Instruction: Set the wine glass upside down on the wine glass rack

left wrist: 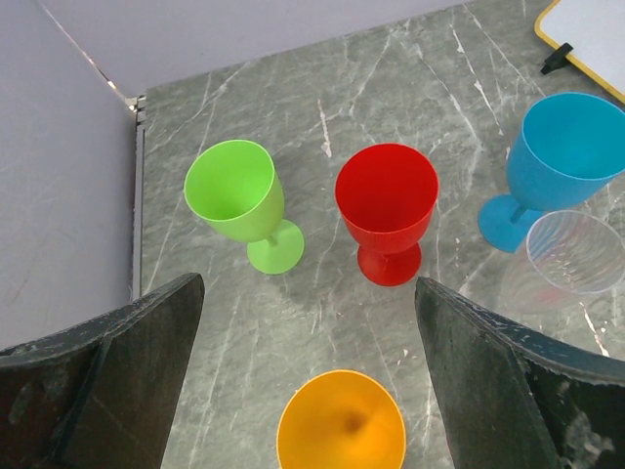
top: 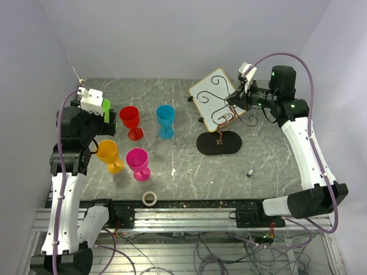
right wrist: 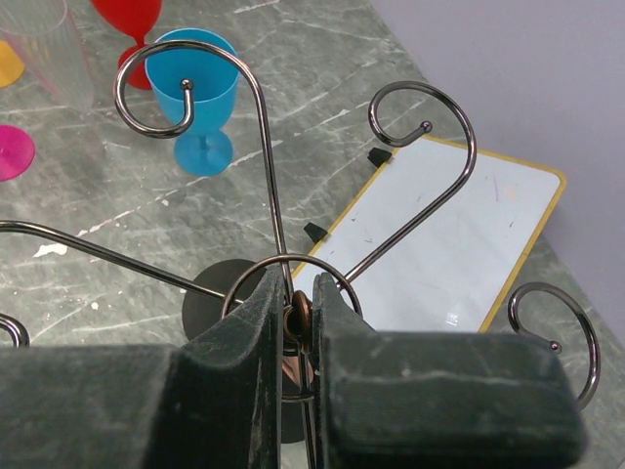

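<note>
While clamped, right gripper (right wrist: 298,298) on rack (top: 206,143)

Bright even overhead light, soft short shadows, sharp focus, wide-angle wrist views

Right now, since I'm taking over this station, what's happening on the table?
The right gripper is shut on the central stem of the wire wine glass rack, which stands in front of the white board. The left gripper is open above upright wine glasses in green, red, blue, clear, orange and pink. It holds none of them, and no glass hangs on the rack yet.
</note>
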Robot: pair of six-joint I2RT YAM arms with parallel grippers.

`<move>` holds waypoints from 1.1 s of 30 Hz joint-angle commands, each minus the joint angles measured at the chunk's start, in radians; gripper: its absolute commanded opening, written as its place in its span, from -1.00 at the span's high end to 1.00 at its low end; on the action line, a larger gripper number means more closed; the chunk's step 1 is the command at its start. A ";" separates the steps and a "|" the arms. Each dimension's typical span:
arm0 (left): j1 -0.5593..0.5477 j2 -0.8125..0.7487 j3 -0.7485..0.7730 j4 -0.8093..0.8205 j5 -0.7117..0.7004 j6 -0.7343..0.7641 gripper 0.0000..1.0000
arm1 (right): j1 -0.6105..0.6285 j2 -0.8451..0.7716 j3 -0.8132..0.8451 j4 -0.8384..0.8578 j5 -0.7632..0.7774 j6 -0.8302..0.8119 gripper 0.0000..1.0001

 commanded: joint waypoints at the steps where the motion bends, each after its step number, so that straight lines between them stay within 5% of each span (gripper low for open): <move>1: 0.011 0.016 0.007 0.022 0.078 0.024 -1.00 | -0.001 -0.038 -0.008 0.073 0.059 -0.035 0.80; 20: 0.007 0.136 0.097 -0.083 0.293 0.049 -0.87 | 0.001 -0.137 -0.022 -0.024 0.178 0.002 -0.27; 27: -0.035 0.264 0.160 -0.063 0.347 0.009 -0.81 | 0.002 -0.196 -0.013 -0.050 0.168 0.027 -0.34; 33: -0.199 0.416 0.265 -0.127 0.302 0.054 -0.66 | -0.013 -0.241 0.005 -0.076 0.159 0.049 -0.35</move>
